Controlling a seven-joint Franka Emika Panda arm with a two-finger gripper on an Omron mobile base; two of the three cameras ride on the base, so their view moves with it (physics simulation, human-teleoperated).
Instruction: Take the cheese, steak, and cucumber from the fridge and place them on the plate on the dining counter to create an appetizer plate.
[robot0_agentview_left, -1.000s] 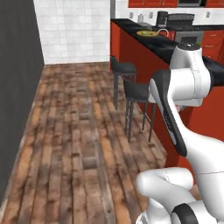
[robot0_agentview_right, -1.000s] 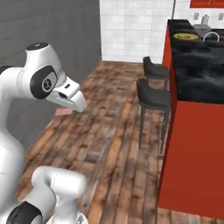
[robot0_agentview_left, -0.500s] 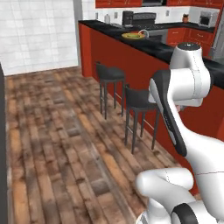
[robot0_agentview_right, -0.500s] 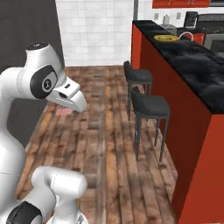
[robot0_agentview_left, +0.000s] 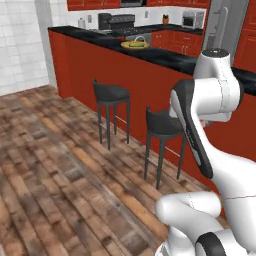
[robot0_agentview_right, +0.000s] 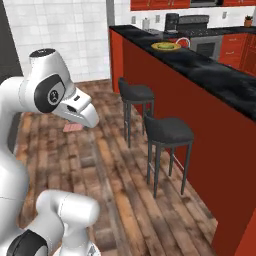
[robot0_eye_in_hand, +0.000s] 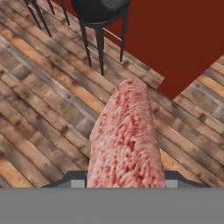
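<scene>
My gripper (robot0_eye_in_hand: 124, 177) is shut on the steak (robot0_eye_in_hand: 125, 140), a pinkish-red marbled slab that sticks out ahead of the hand over the wooden floor. From the right base camera, the steak (robot0_agentview_right: 73, 128) peeks out under the hand at the left. The plate (robot0_agentview_left: 135, 45) (robot0_agentview_right: 166, 46), yellow-rimmed, sits far along the dining counter (robot0_agentview_left: 165, 56) (robot0_agentview_right: 212, 77), well away from the gripper. Something dark green lies on it, too small to name. The grey fridge (robot0_agentview_left: 224, 22) stands behind the counter at the back right. No cheese can be made out.
Two black stools (robot0_agentview_left: 111, 93) (robot0_agentview_left: 162, 125) stand against the counter's red front, one of them (robot0_eye_in_hand: 98, 6) just ahead of the hand. Red cabinets and a stove (robot0_agentview_right: 192, 22) line the back wall. Open wooden floor (robot0_agentview_left: 55, 165) lies to the left.
The whole picture has shifted: the base has turned and driven, so the counter and stools are now larger and closer. The arm keeps its pose with the steak held.
</scene>
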